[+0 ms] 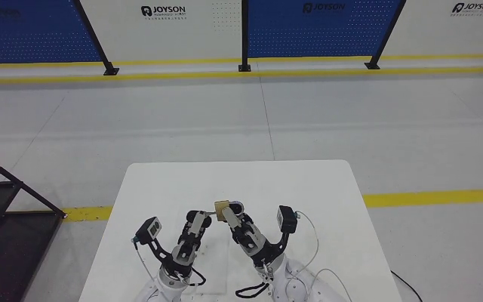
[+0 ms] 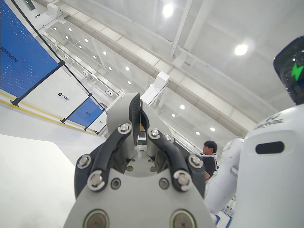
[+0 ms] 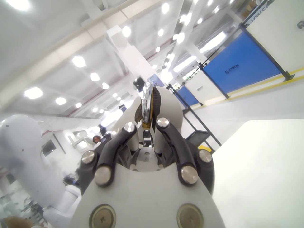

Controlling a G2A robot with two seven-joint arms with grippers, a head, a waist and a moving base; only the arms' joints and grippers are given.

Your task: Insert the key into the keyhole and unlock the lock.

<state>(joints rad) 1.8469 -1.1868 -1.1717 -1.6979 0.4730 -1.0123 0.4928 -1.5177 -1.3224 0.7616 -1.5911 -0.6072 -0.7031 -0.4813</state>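
A brass padlock (image 1: 222, 208) is held above the white table (image 1: 226, 177), and my right gripper (image 1: 231, 214) is shut on it. In the right wrist view its shiny shackle (image 3: 146, 103) stands up between the pads of the right gripper (image 3: 150, 93), with a bit of brass below. My left gripper (image 1: 202, 218) sits just left of the padlock, its tip pointing at the lock body. In the left wrist view the left gripper (image 2: 139, 105) is shut, and a thin yellowish sliver of the key (image 2: 142, 127) shows between the pads; the rest of the key is hidden.
Both arms rise from the table's near edge, with loose cables (image 1: 309, 249) beside them. A black frame (image 1: 23, 204) stands off the table's left side. The far half of the table is bare.
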